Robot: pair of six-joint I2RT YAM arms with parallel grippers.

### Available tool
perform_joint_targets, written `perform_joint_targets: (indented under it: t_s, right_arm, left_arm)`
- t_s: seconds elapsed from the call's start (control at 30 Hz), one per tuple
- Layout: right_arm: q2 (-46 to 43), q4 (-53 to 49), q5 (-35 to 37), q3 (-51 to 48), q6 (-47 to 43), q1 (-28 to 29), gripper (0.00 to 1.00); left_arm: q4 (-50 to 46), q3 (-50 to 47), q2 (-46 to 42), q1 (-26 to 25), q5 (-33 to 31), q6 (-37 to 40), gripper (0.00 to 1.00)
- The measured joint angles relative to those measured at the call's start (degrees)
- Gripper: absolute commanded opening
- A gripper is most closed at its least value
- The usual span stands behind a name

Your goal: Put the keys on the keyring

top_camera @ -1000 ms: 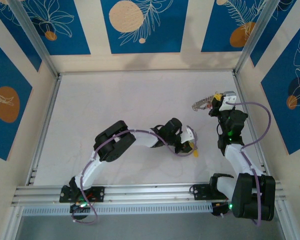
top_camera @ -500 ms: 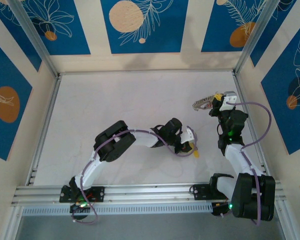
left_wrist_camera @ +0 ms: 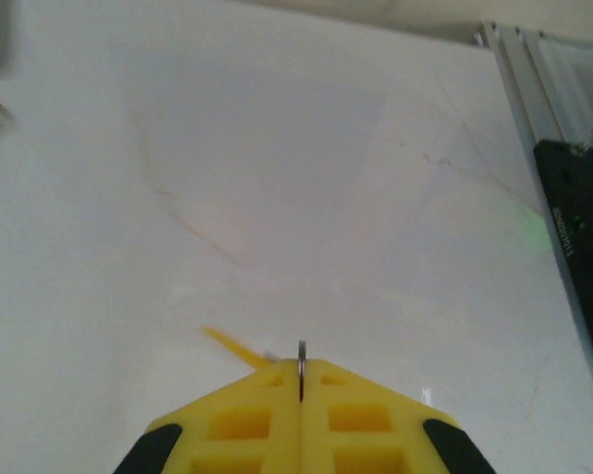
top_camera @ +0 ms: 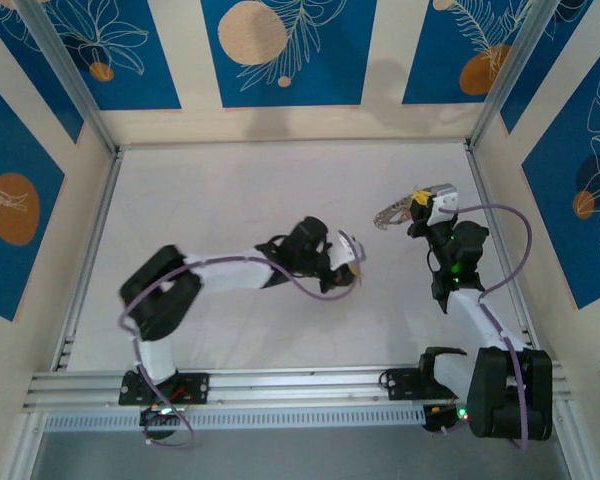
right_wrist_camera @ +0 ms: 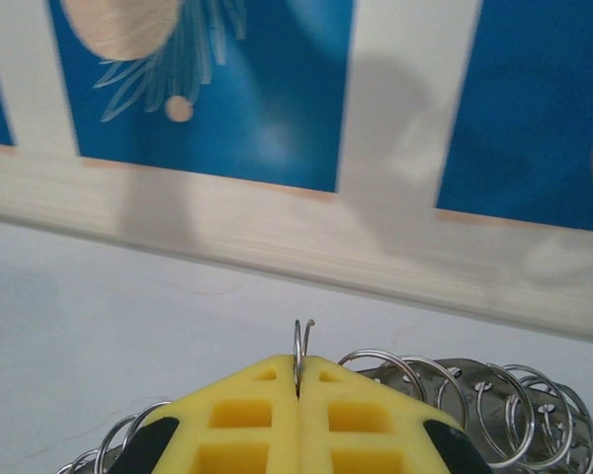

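1. Yellow plastic marks the yellow key [left_wrist_camera: 232, 346]. In the left wrist view it is a blurred streak slanting up and to the left from the pad tips, so its long axis runs across the fingers, not along them.
2. Its thin metal ring [left_wrist_camera: 300, 354] stands edge-on in the seam of the left gripper [left_wrist_camera: 300, 371]. The pads are pressed flat together on that ring with no gap, so the key is held off the table [top_camera: 230, 190].
3. From above, the keyring [top_camera: 390, 214] lies beyond the key towards the table's far right corner. It is near the left fingers but apart from them, with bare table between.
4. The keyring's grey arc reaches from its holder leftward towards the middle of the table, so its free end faces the key.
5. The right gripper [right_wrist_camera: 298, 367] pinches the keyring wire upright between fully closed pads. More wire loops [right_wrist_camera: 494, 400] fan out behind them.
6. Both arms are on the move. Judging from this, the coming move is to carry the key's ring away from the near edge and to the left, while the right gripper brings the keyring left towards the middle of the table.
7. The likely difficulty is that the two thin wires must meet in line, and whether they are in line cannot be told here.
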Motion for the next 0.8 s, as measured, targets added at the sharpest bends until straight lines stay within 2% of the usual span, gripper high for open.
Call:
perform_joint_targets:
  t_s: [0.17,0.37,0.5,0.63,0.8]
  right_arm:
    - [0.07,0.2,-2.86,0.0,-5.11,5.88,0.0]
    - [0.81,0.15,-9.29,0.0,-12.63,11.91,0.0]
    - [1.84,-0.35,-15.37,0.02,-17.66,16.55,0.0]
    - [2.91,-2.49,-22.62,0.17,-22.88,21.44,0.0]
    - [4.79,-6.75,-29.66,2.23,-28.09,27.87,0.0]
  left_arm:
    - [-8.39,-3.58,-14.91,3.3,-4.85,1.92,0.0]
    - [-22.01,-3.65,-28.2,9.05,-8.76,5.42,0.0]
    - [-29.55,-2.64,-32.94,12.7,-10.4,9.27,0.0]
    - [-34.42,-2.38,-34.91,14.1,-11.28,13.42,0.0]
    - [-33.0,-6.03,-38.05,14.62,-10.8,18.82,0.0]
